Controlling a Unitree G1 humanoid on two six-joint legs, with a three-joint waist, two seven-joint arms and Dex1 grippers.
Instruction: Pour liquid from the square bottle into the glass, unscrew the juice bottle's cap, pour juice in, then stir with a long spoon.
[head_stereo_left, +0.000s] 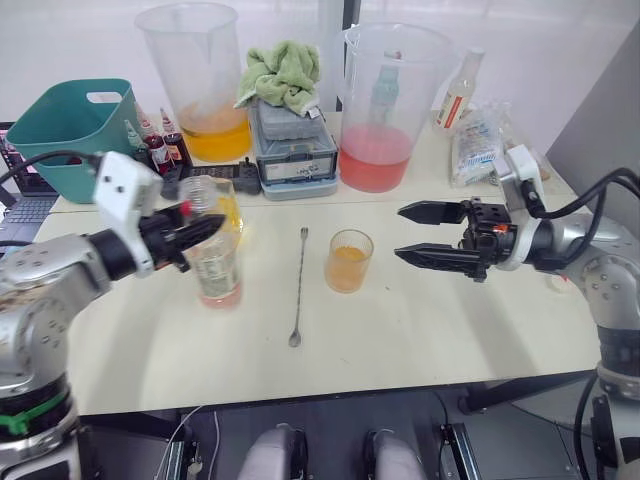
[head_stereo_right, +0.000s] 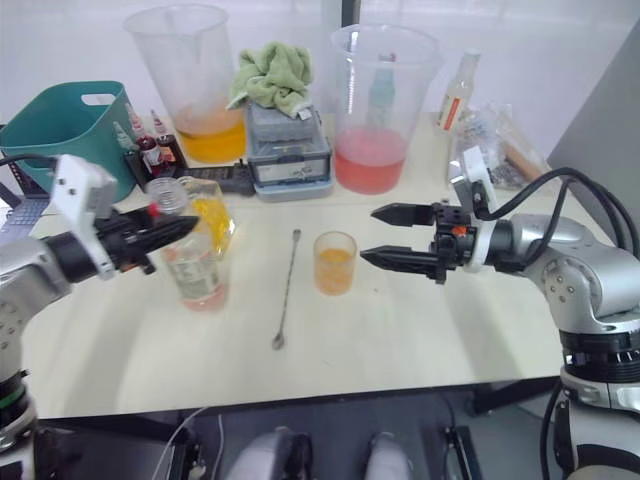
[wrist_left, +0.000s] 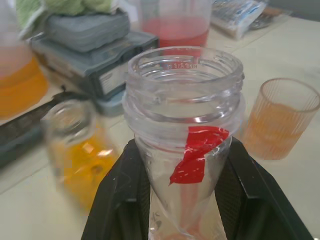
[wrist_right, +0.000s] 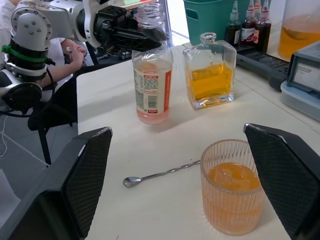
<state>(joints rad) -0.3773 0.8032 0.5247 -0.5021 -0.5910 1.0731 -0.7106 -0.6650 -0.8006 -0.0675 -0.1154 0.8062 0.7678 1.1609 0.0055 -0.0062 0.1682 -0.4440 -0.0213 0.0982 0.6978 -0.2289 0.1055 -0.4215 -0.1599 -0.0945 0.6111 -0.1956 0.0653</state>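
Observation:
The juice bottle (head_stereo_left: 217, 270) is being carried just above the table with its neck bare, and my left gripper (head_stereo_left: 205, 232) is shut on that neck (wrist_left: 185, 125). Just behind it stands the square bottle (head_stereo_left: 228, 205), with yellow liquid inside. The glass (head_stereo_left: 349, 260), roughly half full of orange liquid, stands mid-table. Between the juice bottle and the glass, the long spoon (head_stereo_left: 299, 285) lies flat, bowl toward me. My right gripper (head_stereo_left: 412, 232) hovers open a little to the right of the glass, holding nothing. A small whitish round thing (head_stereo_left: 556, 284) peeks out behind my right forearm; I cannot tell if it is the cap.
At the back stand a big jug (head_stereo_left: 195, 80) with yellow liquid, a grey box (head_stereo_left: 290, 150) under a green cloth, and a jug (head_stereo_left: 385, 100) with pink liquid. A teal bin (head_stereo_left: 65, 125) and dropper bottles (head_stereo_left: 160, 140) are back left. A slim bottle (head_stereo_left: 458, 90) and a packet (head_stereo_left: 475, 145) are back right.

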